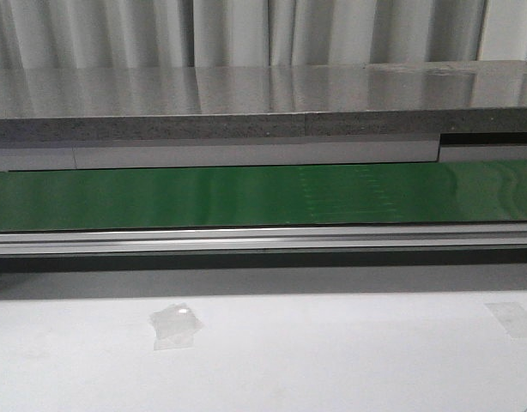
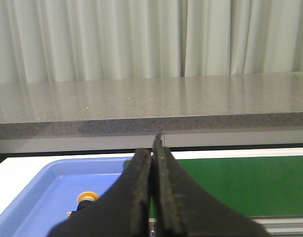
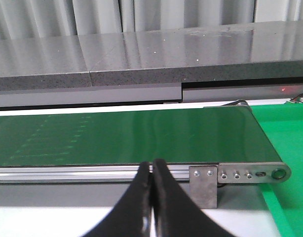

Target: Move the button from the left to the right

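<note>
Nothing of the move looks done yet, as I judge it: my left end effector [image 2: 151,148] has its fingers pressed together on nothing, and my right end effector [image 3: 151,170] is likewise closed and empty. The button [image 2: 86,198] sits in the blue tray [image 2: 53,177] beside the left end of the green conveyor belt [image 1: 263,196], so grasping and carrying remain. Only my left wrist view shows tray and button; the front view shows just belt and white bench [image 1: 332,360], while my right wrist view alone shows the belt's right end roller [image 3: 277,174].
</note>
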You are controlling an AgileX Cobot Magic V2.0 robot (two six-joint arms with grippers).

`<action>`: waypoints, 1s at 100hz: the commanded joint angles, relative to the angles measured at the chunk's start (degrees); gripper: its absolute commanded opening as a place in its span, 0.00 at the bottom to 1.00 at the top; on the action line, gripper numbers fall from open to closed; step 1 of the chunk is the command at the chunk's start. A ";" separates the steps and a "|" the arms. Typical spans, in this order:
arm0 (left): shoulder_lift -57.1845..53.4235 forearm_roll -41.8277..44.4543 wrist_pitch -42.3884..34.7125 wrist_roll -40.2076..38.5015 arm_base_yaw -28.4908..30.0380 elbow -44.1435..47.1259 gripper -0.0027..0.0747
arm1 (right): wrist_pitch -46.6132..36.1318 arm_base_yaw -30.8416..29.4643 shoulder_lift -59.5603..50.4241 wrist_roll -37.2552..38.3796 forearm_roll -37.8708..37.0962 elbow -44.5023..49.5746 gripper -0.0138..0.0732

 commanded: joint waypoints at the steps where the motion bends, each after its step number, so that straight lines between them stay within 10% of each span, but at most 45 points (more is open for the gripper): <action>1: -1.96 -0.19 -4.73 -0.63 -0.42 2.74 0.01 | -4.71 -0.03 -0.88 0.01 -0.38 -0.91 0.04; 48: -1.96 -0.19 -3.24 -0.63 -0.42 1.85 0.01 | -4.71 -0.03 -0.88 0.01 -0.38 -0.91 0.04; 100: 8.53 -2.73 23.98 -0.63 -0.42 -23.70 0.01 | -4.71 -0.03 -0.88 0.01 -0.38 -0.91 0.04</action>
